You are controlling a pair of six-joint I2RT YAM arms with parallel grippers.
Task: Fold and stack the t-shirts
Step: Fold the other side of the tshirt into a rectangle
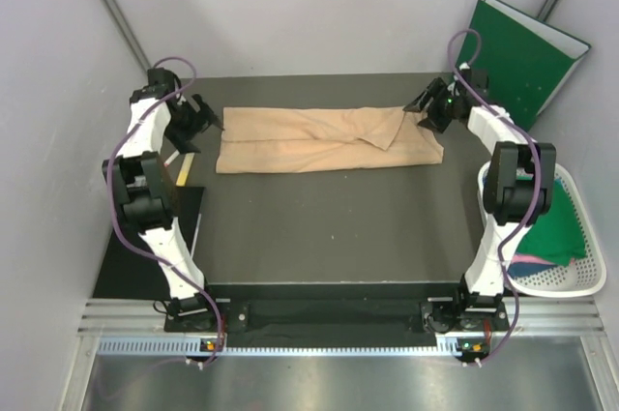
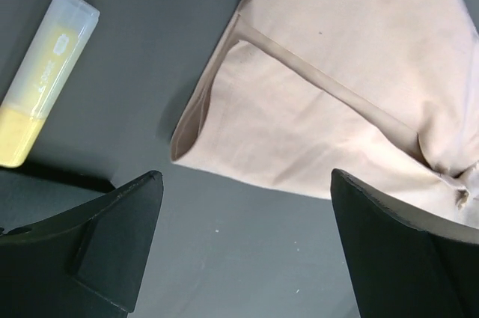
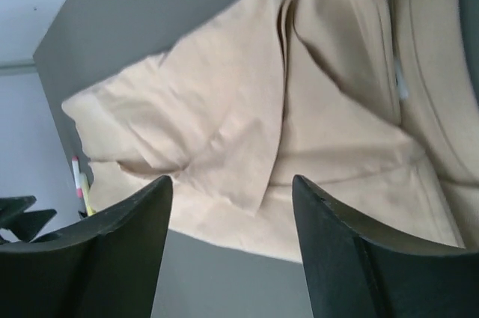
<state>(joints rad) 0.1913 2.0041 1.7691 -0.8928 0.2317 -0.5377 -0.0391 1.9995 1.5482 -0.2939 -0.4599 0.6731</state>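
Note:
A pale peach t-shirt (image 1: 324, 140) lies folded into a long strip across the far half of the dark table. My left gripper (image 1: 205, 118) hovers just off the shirt's left end, and its fingers (image 2: 127, 236) stand wide open with only bare table between them; the shirt's folded corner (image 2: 314, 108) lies just ahead. My right gripper (image 1: 426, 104) is above the shirt's right end, open, with rumpled folds (image 3: 247, 131) below the fingertips and nothing gripped. A dark green t-shirt (image 1: 556, 229) and a bit of pink cloth (image 1: 530, 261) lie in the basket on the right.
A stiff green folder (image 1: 527, 55) leans against the back right wall. The white basket (image 1: 587, 280) sits on the table at its right edge. A yellow highlighter (image 2: 45, 78) lies on the table left of the shirt, near my left gripper. Grey walls close in both sides.

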